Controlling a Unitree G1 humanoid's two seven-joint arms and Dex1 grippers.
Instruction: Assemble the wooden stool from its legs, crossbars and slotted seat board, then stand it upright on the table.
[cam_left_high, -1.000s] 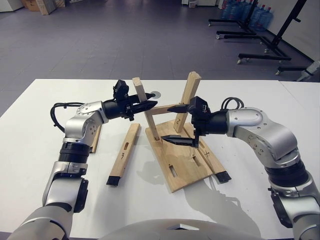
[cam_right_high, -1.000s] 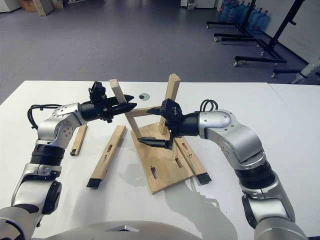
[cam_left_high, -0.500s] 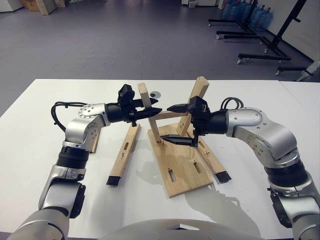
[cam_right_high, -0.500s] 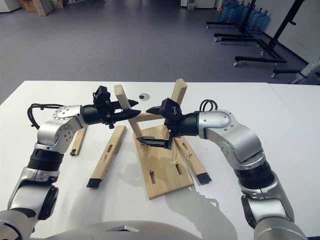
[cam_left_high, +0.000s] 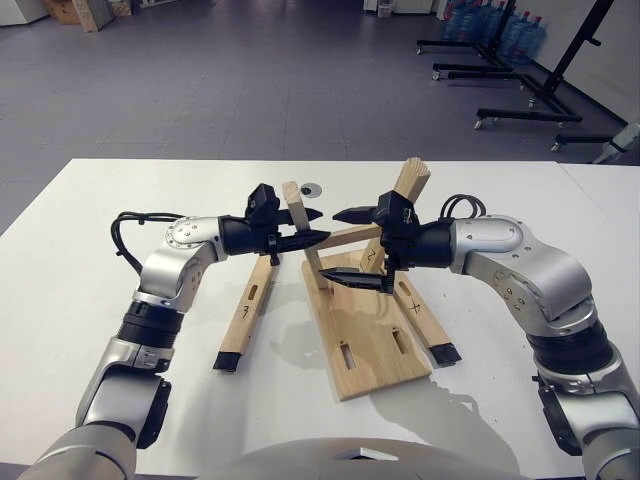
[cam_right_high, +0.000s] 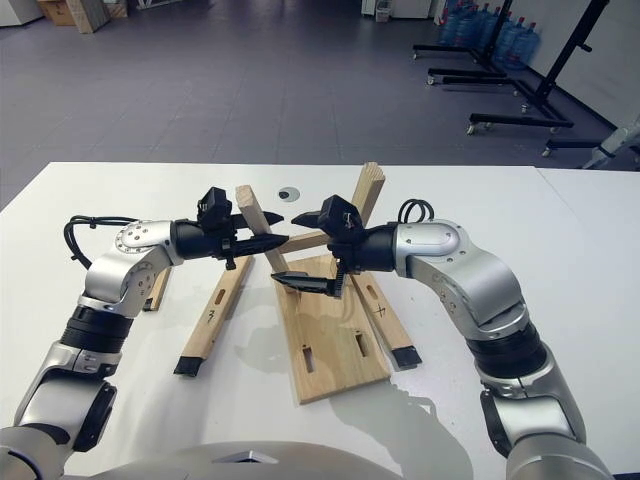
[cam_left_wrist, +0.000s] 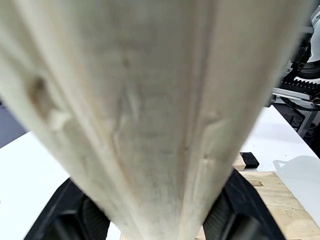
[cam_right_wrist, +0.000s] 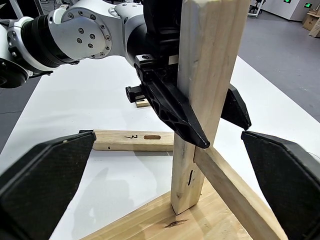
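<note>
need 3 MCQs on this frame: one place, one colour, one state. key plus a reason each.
1. Where does the seat board lie?
A) flat on the table
B) lifted in the air
C) on the floor

2. What colour is the near end of the loose leg left of the board?
A) white
B) black
C) red

3. The right gripper is:
A) shut on the crossbar
B) shut on a leg
C) open

Key:
1 A: it rests on the white table between the arms.
2 B: the tip is dark against the pale wood.
3 C: its fingers stand wide apart, while the left gripper clamps the upright leg.
</note>
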